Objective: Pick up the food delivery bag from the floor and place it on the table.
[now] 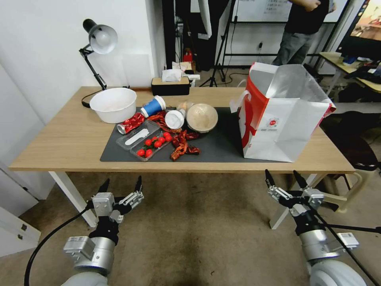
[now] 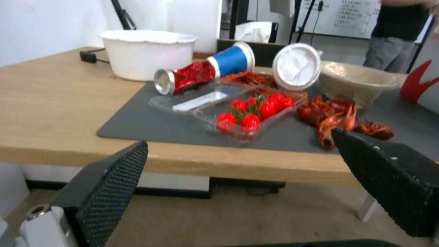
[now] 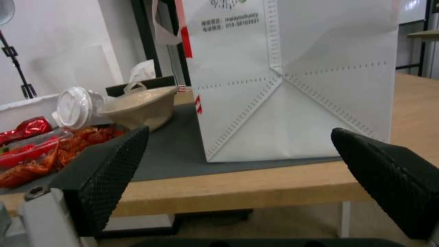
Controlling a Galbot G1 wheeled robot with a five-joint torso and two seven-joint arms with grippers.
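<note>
With both end effectors (image 1: 121,184) (image 1: 282,176) agape, empty.

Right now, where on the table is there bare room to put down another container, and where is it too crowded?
The table is bare wood on its left end, between the white bowl and the front edge, and in the strip along the front. The dark mat has a free patch between the crayfish shells and the delivery bag. The mat's left half is crowded.

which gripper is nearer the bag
Right. The right gripper hangs open just below the table edge in front of the bag; the left gripper, also open, is far off toward the table's other end.
</note>
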